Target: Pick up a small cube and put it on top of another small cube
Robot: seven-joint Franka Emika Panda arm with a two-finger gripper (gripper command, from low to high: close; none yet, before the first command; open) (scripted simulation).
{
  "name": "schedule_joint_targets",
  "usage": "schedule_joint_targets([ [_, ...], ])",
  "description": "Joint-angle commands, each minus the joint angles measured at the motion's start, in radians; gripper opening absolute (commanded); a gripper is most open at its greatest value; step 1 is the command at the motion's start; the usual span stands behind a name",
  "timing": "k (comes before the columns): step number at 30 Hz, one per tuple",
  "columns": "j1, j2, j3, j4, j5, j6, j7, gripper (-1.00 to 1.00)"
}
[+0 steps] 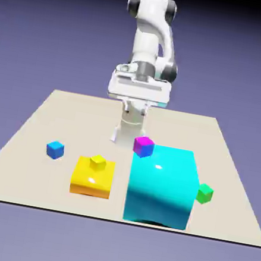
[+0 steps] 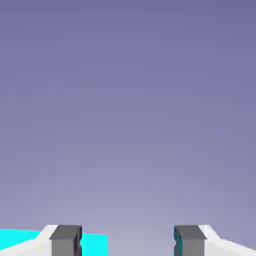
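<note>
Sitting nearest the camera in the exterior view, a big glossy cyan block with a curved face [image 1: 161, 185] takes up the front of the pale beige rectangular tabletop [image 1: 175, 129], a little to the exterior view's right of the middle. Just beside it, on the exterior view's right, is a tiny plain green cube [image 1: 204, 193], the one to be picked up. On the exterior view's left of the cyan block, a wide flat glossy yellow-orange block [image 1: 91, 185] lies near the front edge. A tiny plain yellow cube [image 1: 97, 163], the one meant to go underneath, shows at the top of the flat block in the exterior view; whether it rests on that block or behind it, I cannot tell.

Farther to the exterior view's left is a tiny plain blue cube [image 1: 55, 150], well apart from the cyan block. A tiny cube with a magenta top and blue sides [image 1: 144, 147] appears at the cyan block's back left corner, overlapping its outline.

Beyond these, the white robot arm with dark grey joints [image 1: 147, 36] rises at the far side of the tabletop. Its small grey fingers [image 2: 128, 241] are released, standing apart with nothing between them but blue-violet backdrop [image 2: 128, 125]. In the hand view, a strip of the cyan block shows at the bottom left, partly behind one of the fingers.
</note>
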Motion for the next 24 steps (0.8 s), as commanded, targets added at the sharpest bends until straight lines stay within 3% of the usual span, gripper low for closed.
schedule_joint_targets([
  [1, 0.032, 0.036, 0.008, 0.021, -0.029, -0.032, -0.021, 0.0],
  [24, 0.743, 0.87, 0.17, 0.513, -0.733, -0.768, -0.485, 0.0],
])
